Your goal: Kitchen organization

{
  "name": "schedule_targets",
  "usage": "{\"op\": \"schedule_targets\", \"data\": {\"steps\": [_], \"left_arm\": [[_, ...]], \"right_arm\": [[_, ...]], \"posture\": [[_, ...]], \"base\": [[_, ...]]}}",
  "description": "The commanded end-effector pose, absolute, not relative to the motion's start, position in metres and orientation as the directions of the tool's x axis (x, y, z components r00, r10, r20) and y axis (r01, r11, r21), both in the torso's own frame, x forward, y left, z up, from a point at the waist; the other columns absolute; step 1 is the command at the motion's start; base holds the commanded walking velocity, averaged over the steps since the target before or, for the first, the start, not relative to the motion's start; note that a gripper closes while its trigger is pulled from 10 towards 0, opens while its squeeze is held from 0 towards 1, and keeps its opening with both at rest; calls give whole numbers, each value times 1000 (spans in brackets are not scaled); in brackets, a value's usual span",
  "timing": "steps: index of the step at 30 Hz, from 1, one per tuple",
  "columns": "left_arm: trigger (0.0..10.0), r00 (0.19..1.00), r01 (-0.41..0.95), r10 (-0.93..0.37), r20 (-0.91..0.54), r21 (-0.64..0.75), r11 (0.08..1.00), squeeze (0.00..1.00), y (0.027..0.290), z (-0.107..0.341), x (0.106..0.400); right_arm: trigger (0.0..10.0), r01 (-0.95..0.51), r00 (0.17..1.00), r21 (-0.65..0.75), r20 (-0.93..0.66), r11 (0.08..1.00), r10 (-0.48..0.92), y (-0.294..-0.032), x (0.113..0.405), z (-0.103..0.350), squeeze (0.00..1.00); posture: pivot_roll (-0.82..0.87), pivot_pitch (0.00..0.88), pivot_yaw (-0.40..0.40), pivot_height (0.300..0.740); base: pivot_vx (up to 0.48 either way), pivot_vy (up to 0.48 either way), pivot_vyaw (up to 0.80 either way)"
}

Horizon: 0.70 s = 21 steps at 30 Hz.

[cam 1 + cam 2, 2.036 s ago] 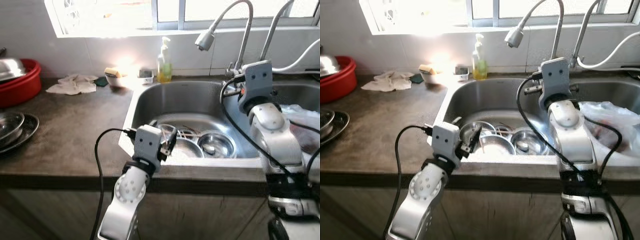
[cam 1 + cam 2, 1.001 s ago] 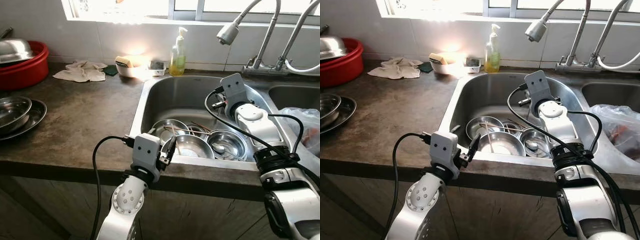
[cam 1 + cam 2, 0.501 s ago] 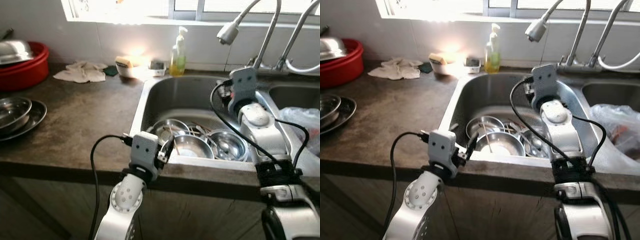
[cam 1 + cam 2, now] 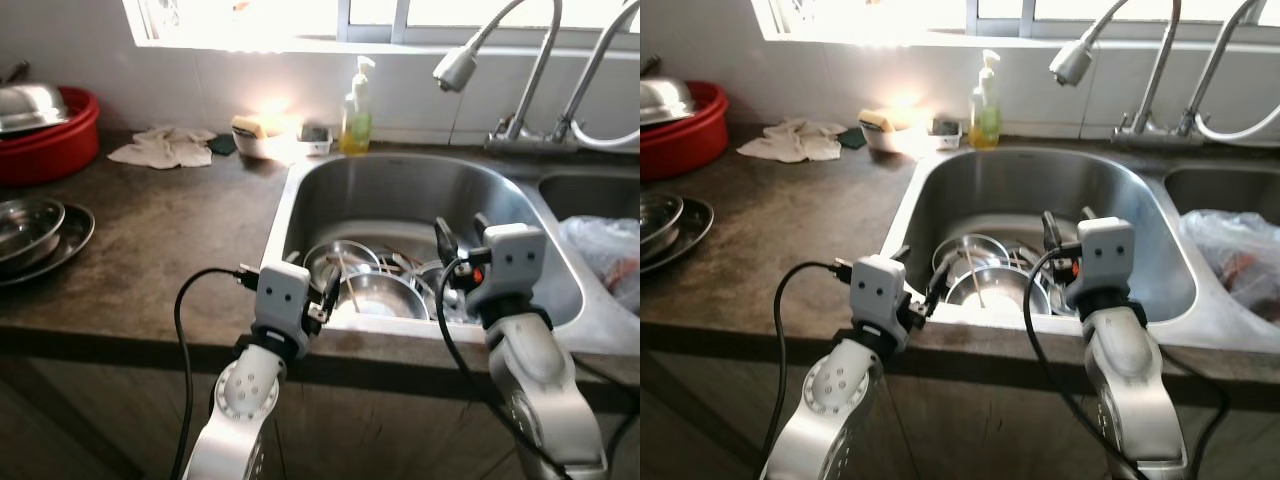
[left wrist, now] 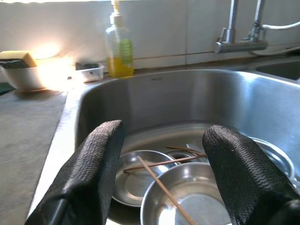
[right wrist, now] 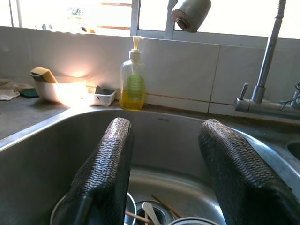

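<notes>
Three steel bowls [image 4: 378, 292] in the sink [image 4: 420, 195], two faucets [image 4: 520, 70], one soap bottle [image 4: 355, 105] (yellow liquid).

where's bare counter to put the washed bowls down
Free: the dark counter between the stacked steel plates and the sink, in front of the white cloth. Crowded: the sink floor, covered with steel bowls and chopsticks.

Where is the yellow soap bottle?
The soap bottle stands on the counter behind the sink, below the window, right of a small tray.
</notes>
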<state>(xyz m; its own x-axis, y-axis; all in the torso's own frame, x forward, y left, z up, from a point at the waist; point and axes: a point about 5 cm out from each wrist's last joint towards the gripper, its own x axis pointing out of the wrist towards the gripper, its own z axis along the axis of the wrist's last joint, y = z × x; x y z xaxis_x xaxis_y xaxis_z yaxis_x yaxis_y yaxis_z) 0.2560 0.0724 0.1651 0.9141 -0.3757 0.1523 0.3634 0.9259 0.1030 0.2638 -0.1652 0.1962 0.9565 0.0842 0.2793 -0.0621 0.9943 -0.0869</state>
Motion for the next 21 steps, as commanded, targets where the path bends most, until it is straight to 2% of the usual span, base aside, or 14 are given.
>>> {"op": "schedule_targets", "data": {"steps": [1, 7, 15, 21], "left_arm": [[10000, 908, 379, -391, 151, 102, 920, 0, 74, 166, 254], [10000, 896, 403, -418, 151, 124, 907, 0, 77, 166, 247], [10000, 911, 365, -383, 153, 131, 922, 0, 88, 167, 243], [10000, 915, 361, -377, 141, 128, 924, 0, 89, 164, 240]], "right_arm": [[10000, -68, 952, -80, 293, 995, 88, -162, 256, 199, 0], [10000, -80, 954, -53, 285, 995, 91, -157, 249, 197, 0], [10000, -80, 954, -35, 288, 996, 87, -152, 251, 200, 0], [10000, -88, 956, -25, 277, 996, 92, -150, 253, 198, 0]], "posture": [[27, 23, -21, 740], [36, 26, -20, 740], [45, 25, -23, 740], [50, 21, -34, 740]], "base": [[0, 0, 0], [0, 0, 0], [0, 0, 0], [-277, 0, 0]]}}
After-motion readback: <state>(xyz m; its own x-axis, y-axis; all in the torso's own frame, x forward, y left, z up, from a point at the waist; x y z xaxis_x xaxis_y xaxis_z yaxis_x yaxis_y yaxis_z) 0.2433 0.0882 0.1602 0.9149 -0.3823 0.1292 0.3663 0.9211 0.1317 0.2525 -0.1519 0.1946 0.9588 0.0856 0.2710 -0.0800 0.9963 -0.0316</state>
